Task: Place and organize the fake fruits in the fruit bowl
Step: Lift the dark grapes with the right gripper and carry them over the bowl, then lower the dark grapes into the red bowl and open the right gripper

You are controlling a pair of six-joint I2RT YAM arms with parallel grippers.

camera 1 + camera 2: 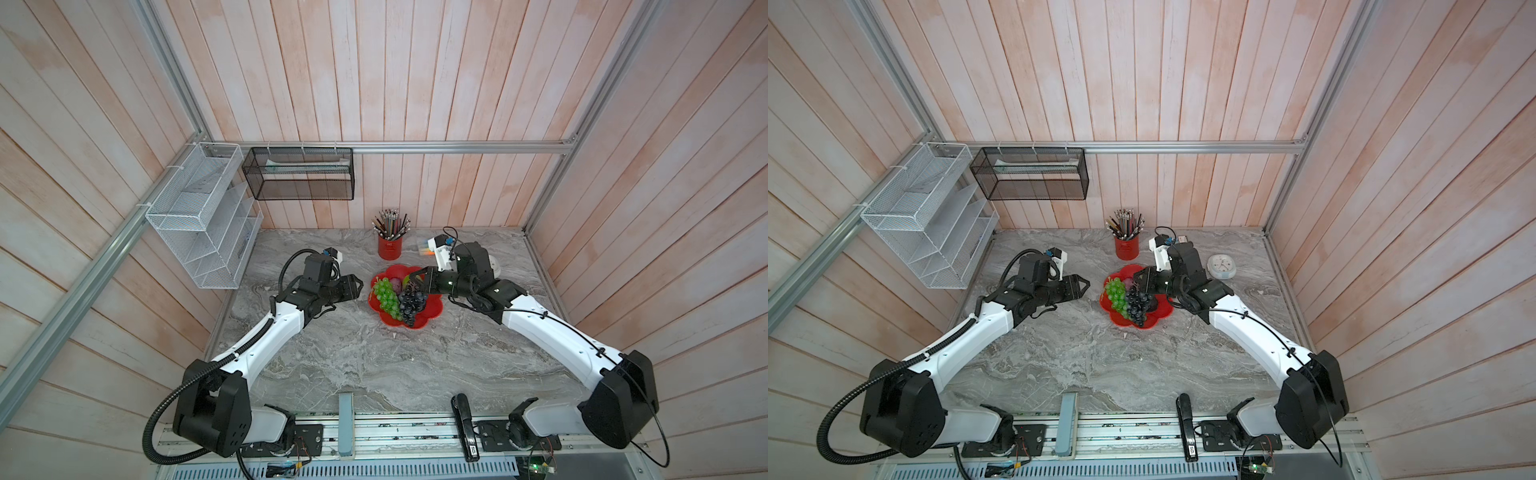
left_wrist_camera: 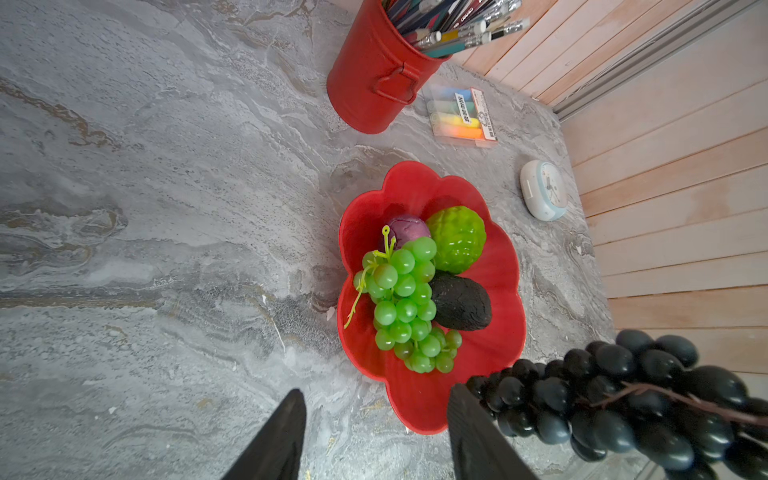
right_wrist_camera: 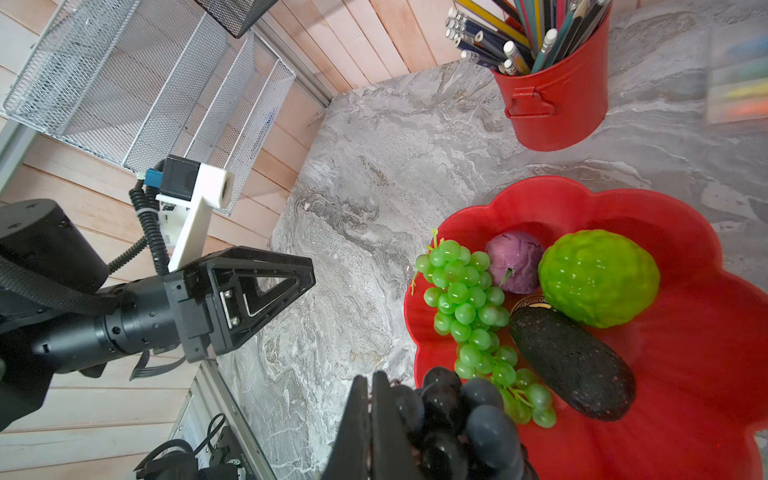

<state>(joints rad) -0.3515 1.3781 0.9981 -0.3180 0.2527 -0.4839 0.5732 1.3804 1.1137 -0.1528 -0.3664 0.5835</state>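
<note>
Over the red fruit bowl (image 1: 434, 307) my right gripper (image 3: 371, 388) is pinched tight on the purple-black grape bunch (image 1: 411, 305), which hangs from it. My left gripper (image 1: 360, 286) sits beside the bowl, half open, holding nothing. The green grape bunch (image 3: 465, 303), bumpy green ball (image 3: 598, 276), small purple ball (image 3: 515, 262) and dark avocado (image 3: 573, 365) lie in the bowl.

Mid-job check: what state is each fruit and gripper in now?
left gripper: open, empty
right gripper: shut on dark grape bunch
dark grape bunch: held over fruit bowl
green grape bunch: in bowl
purple ball: in bowl
lime-green ball: in bowl
avocado: in bowl
</note>
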